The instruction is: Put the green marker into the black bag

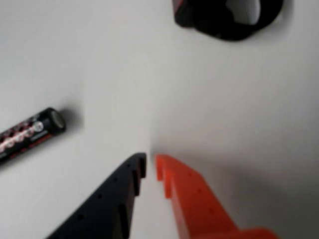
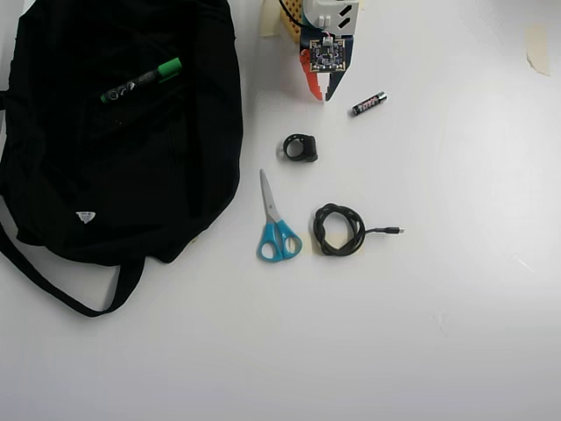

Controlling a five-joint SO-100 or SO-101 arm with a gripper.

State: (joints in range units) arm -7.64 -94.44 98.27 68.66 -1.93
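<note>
marker (image 2: 140,82): lying on top of the bag, upper part, green cap toward the right in overhead view, tilted slightly
bag (image 2: 105,175): left side of tabletop (image 2: 438,333), strap trailing at lower left, white tag near lower left
end effector (image 2: 321,94): top centre in overhead view, right of bag, over bare tabletop, fingers nearly together with a thin gap, holding nothing; wrist view (image 1: 151,164) same
battery (image 2: 369,103): just right of end effector, apart from it
black ring-shaped part (image 2: 301,147): below end effector
scissors (image 2: 275,222): blue handles, below ring part
cable (image 2: 340,230): coiled, right of scissors
</note>
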